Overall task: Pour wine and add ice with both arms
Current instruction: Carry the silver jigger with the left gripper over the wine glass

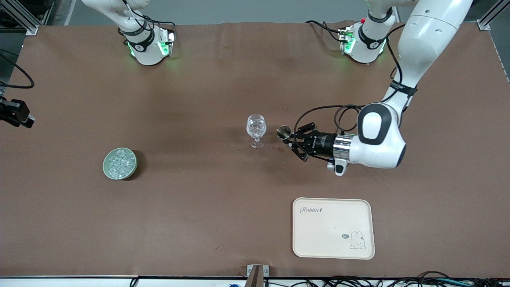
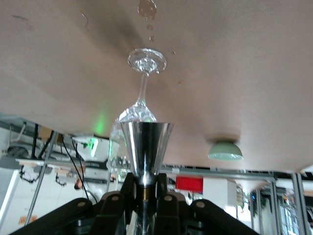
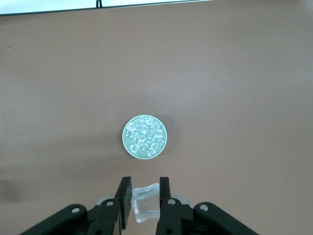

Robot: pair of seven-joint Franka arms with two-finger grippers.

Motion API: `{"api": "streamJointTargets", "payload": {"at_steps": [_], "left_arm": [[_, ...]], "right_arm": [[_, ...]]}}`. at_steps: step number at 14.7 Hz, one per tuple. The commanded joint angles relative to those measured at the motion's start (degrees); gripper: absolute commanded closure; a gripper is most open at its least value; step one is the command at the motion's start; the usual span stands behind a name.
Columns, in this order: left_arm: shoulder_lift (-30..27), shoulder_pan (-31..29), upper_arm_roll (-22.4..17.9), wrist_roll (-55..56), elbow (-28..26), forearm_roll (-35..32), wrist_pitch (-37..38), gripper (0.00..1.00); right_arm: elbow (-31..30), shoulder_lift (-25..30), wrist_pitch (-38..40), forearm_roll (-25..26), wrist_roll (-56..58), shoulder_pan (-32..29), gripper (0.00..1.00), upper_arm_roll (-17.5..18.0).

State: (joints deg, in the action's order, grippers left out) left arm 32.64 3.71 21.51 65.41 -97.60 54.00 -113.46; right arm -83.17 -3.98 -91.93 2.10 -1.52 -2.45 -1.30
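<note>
The left gripper [image 1: 287, 137] lies turned on its side well above the table [image 1: 199, 99], its fingers clamped on a small metal cup [image 1: 283, 131] whose mouth faces the stemmed glass [image 1: 256, 130]. The glass stands upright near the middle of the table, just beside the cup and apart from it; from the left wrist the cup [image 2: 146, 147] sits right in front of the glass [image 2: 142, 98], and some wet spots [image 2: 147, 10] show on the table by the glass foot.

The ice [image 1: 119, 162] is heaped in a pale green bowl [image 1: 132, 170] well apart from the glass, toward the right arm's end of the table and a little nearer the front camera. The right gripper [image 3: 145, 201] hangs high over the table near that bowl [image 3: 128, 147], its fingers pinching one clear cube [image 3: 146, 204]; the heap of ice [image 3: 144, 136] lies far below it.

A cream tray [image 1: 303, 239] with a rabbit drawing lies nearest the front camera, toward the left arm's end.
</note>
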Motion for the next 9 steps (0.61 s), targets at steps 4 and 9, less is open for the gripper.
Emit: {"api": "streamJointTargets", "payload": {"at_steps": [4, 9], "left_arm": [[-0.65, 2.26, 1.35, 1.74, -1.10, -1.80, -4.66, 1.00], [-0.65, 2.79, 4.16, 5.43, -0.93, -8.64, -6.95, 1.00]], "right_arm": [[-0.59, 0.46, -0.44, -0.87, -0.42, -0.45, 0.99, 0.33], [-0.59, 0.46, -0.44, -0.87, -0.42, -0.36, 0.99, 0.33]]}}
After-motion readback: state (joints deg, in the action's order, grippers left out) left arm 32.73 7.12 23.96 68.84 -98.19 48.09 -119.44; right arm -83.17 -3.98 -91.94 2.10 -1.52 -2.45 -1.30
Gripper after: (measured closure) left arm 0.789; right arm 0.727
